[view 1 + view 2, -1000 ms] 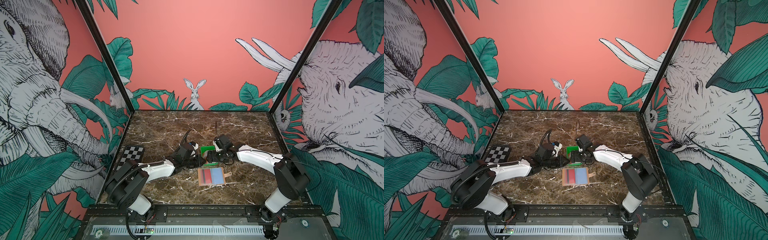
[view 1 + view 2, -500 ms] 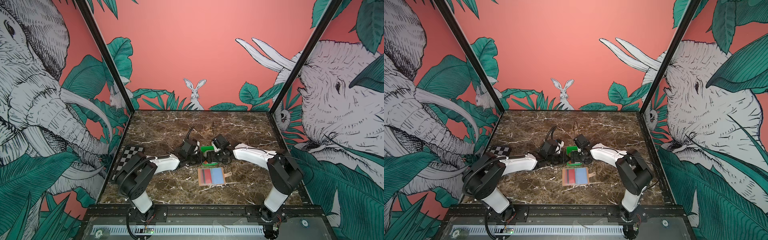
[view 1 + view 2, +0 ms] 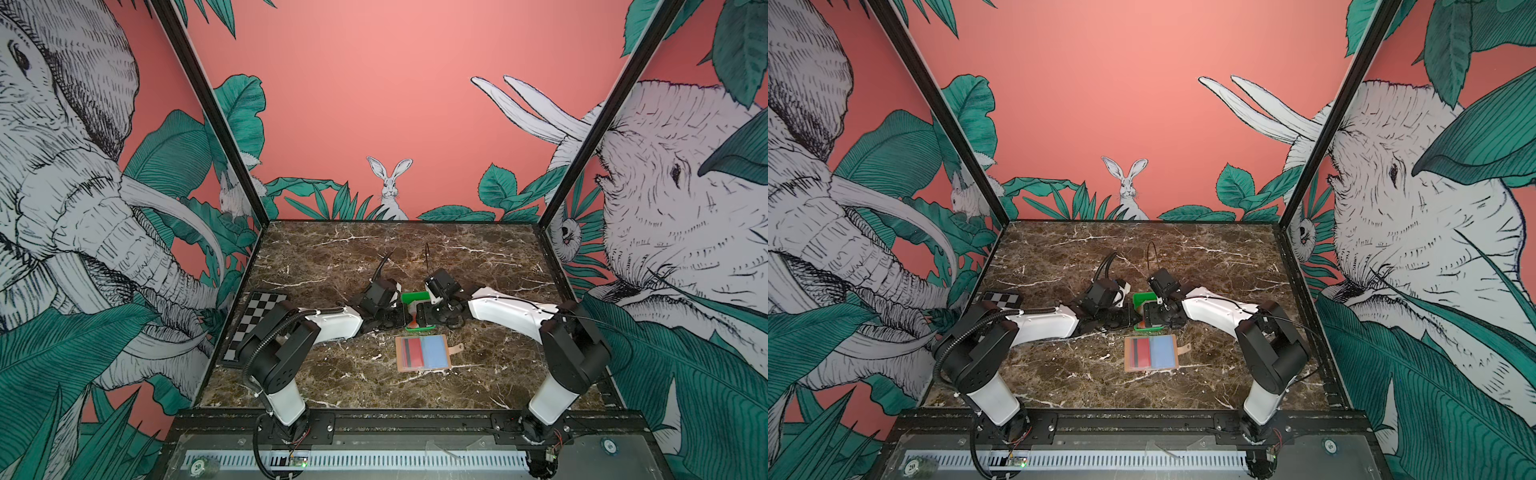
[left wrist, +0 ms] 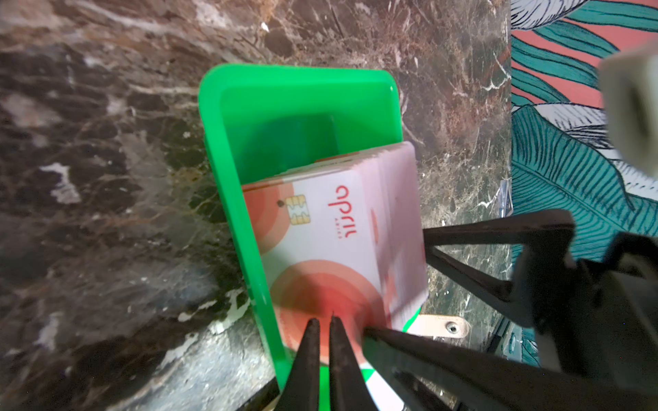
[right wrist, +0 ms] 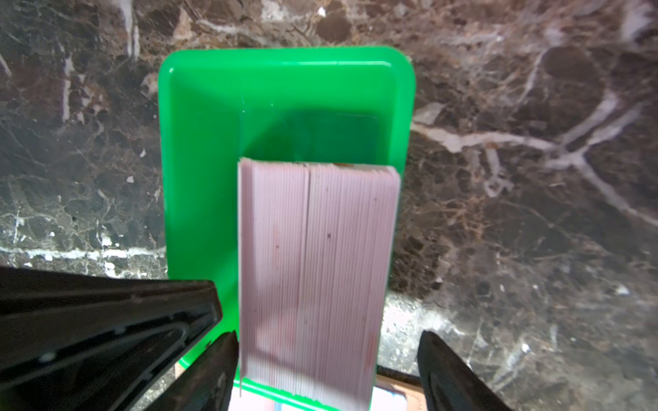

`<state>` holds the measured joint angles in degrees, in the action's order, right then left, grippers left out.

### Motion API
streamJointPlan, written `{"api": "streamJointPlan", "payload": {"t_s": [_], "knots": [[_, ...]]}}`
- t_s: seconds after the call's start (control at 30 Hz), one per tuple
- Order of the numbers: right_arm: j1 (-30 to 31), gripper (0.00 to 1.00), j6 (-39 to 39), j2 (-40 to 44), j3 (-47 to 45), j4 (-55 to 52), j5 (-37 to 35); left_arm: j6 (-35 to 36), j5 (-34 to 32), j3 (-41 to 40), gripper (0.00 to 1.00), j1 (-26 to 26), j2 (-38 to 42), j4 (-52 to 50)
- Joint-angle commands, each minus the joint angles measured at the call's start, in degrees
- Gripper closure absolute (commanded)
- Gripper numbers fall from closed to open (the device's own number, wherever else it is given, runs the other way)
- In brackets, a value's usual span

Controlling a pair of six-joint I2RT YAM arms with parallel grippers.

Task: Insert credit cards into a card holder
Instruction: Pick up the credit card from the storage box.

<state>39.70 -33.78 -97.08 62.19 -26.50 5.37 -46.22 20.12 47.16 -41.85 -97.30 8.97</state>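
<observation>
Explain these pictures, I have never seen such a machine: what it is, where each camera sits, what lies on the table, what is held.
It is a robot: a left arm and a right arm, each ending in a claw. Two pictures look down from above; two come from wrist cameras. On the table are a green tray with a stack of cards on edge, an open card holder showing a red card and a blue card, and a checkered board. The right claw is open around the stack. The left claw is shut at the front card; whether it grips is unclear.
</observation>
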Motion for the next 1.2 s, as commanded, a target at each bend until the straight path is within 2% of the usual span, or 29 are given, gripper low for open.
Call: {"api": "streamJointPlan", "payload": {"t_s": [0.0,0.5,0.6,0.73,0.83,1.03,1.17], "knots": [[-0.1,0.23,1.1,2.2,0.6,-2.1,-2.0,1.1,-0.3,1.5,0.89,0.2,-0.6,-2.3],[-0.1,0.25,0.2,4.9,-0.5,-0.8,1.4,1.4,1.2,2.8,0.86,0.2,-2.6,-2.9],[0.0,0.3,-0.8,7.5,-1.4,0.9,3.2,1.4,1.2,2.8,0.86,0.2,-2.8,-2.7],[0.0,0.52,-2.4,7.7,-1.9,3.3,5.8,1.3,1.4,2.9,0.86,0.2,-3.1,-2.5],[0.3,0.61,-3.1,6.5,-1.8,4.8,7.0,1.3,1.3,2.9,0.86,0.2,-3.1,-2.6],[0.6,0.75,-4.0,2.9,-1.4,6.9,8.0,1.3,1.3,2.8,0.86,0.2,-3.0,-2.6],[0.7,0.8,-4.2,0.9,-0.8,7.2,8.4,1.2,1.4,2.9,0.86,0.2,-3.1,-2.5]]}}
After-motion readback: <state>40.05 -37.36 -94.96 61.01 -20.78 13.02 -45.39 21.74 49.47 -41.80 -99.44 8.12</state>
